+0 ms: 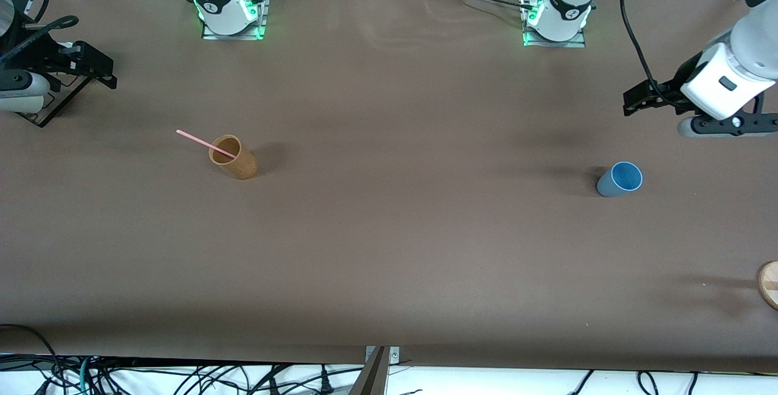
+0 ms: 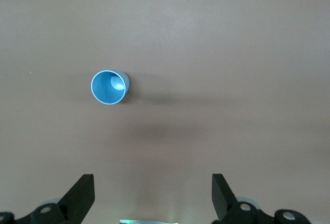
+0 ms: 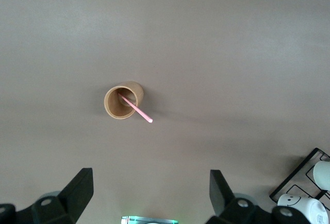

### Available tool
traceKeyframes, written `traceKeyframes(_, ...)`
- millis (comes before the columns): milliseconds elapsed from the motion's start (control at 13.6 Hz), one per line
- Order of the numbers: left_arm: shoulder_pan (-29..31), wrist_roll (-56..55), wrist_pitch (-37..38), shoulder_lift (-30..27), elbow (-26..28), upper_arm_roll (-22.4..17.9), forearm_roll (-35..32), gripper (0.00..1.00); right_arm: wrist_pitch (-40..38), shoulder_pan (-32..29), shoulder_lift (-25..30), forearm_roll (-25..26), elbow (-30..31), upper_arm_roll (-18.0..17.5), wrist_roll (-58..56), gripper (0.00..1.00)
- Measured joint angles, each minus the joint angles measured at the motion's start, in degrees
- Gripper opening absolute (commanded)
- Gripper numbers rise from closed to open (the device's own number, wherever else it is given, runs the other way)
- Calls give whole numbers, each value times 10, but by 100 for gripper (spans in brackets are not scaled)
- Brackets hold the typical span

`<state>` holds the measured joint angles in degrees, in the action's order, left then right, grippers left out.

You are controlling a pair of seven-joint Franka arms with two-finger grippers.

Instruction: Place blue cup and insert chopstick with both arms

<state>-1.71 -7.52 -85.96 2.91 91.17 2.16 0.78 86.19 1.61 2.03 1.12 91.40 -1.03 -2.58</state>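
Chopstick point(image 1: 205, 143) leans in tan cup point(image 1: 233, 157), blue cup point(image 1: 619, 179) well apart; left gripper point(image 2: 153, 193) and right gripper point(image 3: 149, 190) hover wide-open and empty, apparently poised for pickups.

Small light-blue tapered tumbler point(image 1: 620, 179) stands upright on the brown table point(image 1: 389, 249), toward the left arm's end. Tan-brown wooden-looking cup point(image 1: 233, 157) stands upright toward the right arm's end, well apart from the tumbler. Thin pale-pink chopstick point(image 1: 205, 143) rests inside the wooden-looking cup, leaning over its rim
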Motion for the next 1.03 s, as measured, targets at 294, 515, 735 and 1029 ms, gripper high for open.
traceKeyframes(294,11,0,0,0,0,0,2,100,8,0,0,0,1,0,0,100)
traceKeyframes(515,11,0,0,1,0,1,2,100,8,0,0,0,1,0,0,100)
traceKeyframes(735,10,0,-1,1,-1,3,2,100,7,0,0,0,1,0,1,100)
traceKeyframes(1029,9,0,-2,4,-14,6,2,100,7,0,0,0,2,0,2,100)
